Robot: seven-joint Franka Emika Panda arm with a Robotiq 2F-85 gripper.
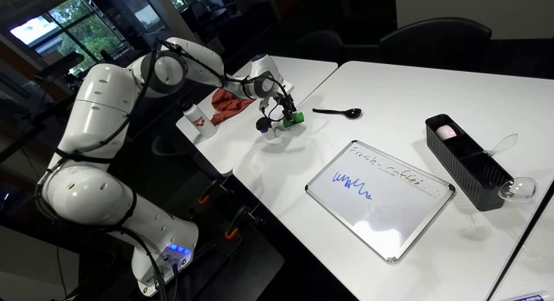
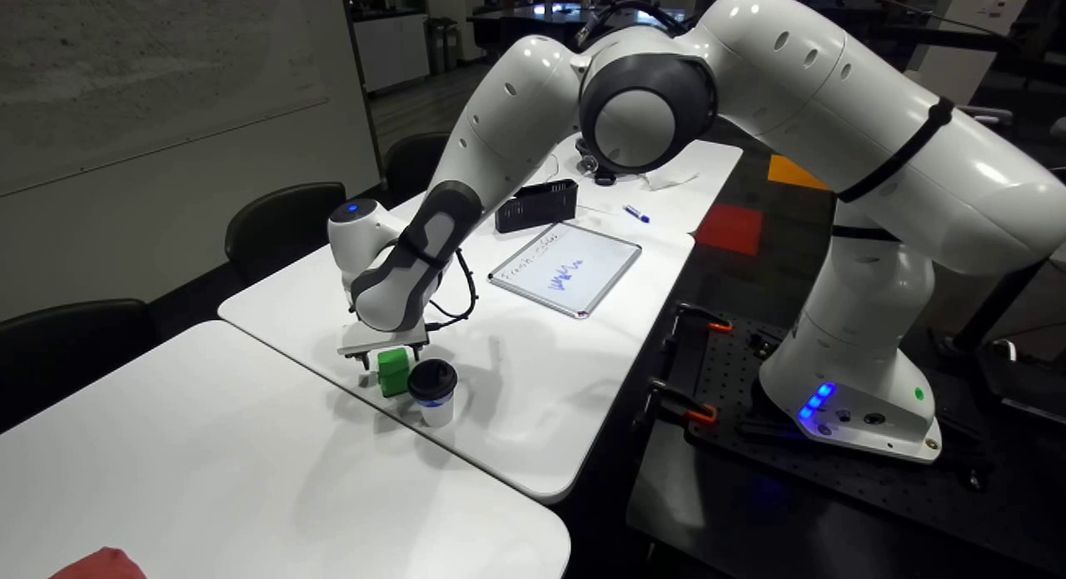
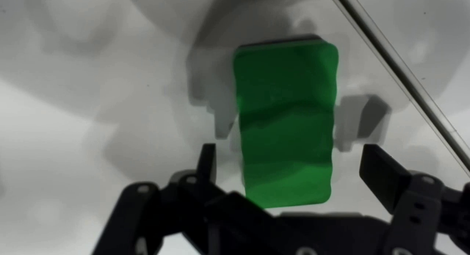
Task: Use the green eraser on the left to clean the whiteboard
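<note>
The green eraser [image 1: 297,118] lies on the white table beside the lidded cup. It also shows in an exterior view [image 2: 393,374] and in the wrist view [image 3: 286,82]. My gripper [image 3: 290,148] is open above the eraser's near end, one finger on each side, with a gap to both edges. It points down and holds nothing; it also shows in an exterior view [image 2: 391,359]. The whiteboard [image 1: 402,214] lies flat on the table, apart from the gripper. It bears a blue scribble [image 1: 351,186] and black handwriting [image 1: 389,171]. It also shows in an exterior view [image 2: 601,271].
A black-lidded cup [image 2: 433,391] stands close to the eraser and gripper. A black spoon [image 1: 333,112] lies nearby. A black basket [image 1: 450,166] stands beyond the whiteboard. A bottle [image 1: 201,122] and red cloth [image 1: 229,104] are on the adjoining table. A table seam [image 3: 404,73] runs past the eraser.
</note>
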